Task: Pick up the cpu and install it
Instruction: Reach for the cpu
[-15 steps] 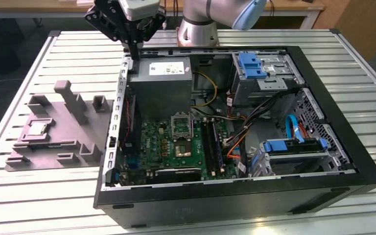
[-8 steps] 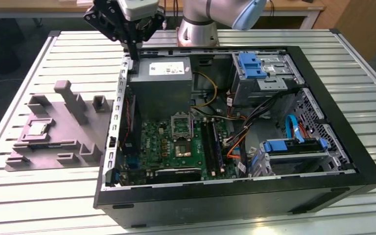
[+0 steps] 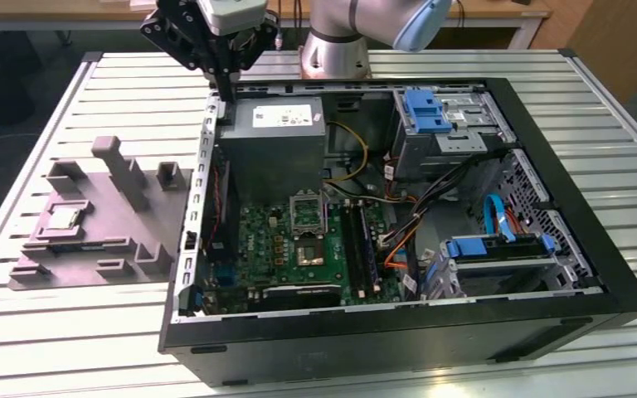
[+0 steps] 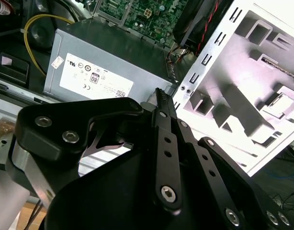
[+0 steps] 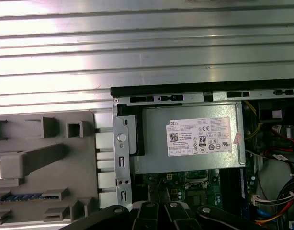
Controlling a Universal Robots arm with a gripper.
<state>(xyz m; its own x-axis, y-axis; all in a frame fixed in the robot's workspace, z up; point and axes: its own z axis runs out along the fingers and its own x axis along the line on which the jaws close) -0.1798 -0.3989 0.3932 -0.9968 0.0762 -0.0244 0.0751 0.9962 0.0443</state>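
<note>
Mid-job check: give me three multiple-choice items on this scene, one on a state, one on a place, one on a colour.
1. The computer case is: A closed; B open-sided; C upside down.
2. The cpu lies: A inside the case; B on the case's rim; C on the grey tray.
3. The drive caddies are: A red; B blue; C green.
Answers: B, the motherboard is exposed; C, it sits in a tray pocket, to the exterior view's left of the case; B, both show blue.

The cpu (image 3: 62, 218) lies on the tray (image 3: 84, 253) — just beside the case (image 3: 407, 340) (exterior view's left).
</note>
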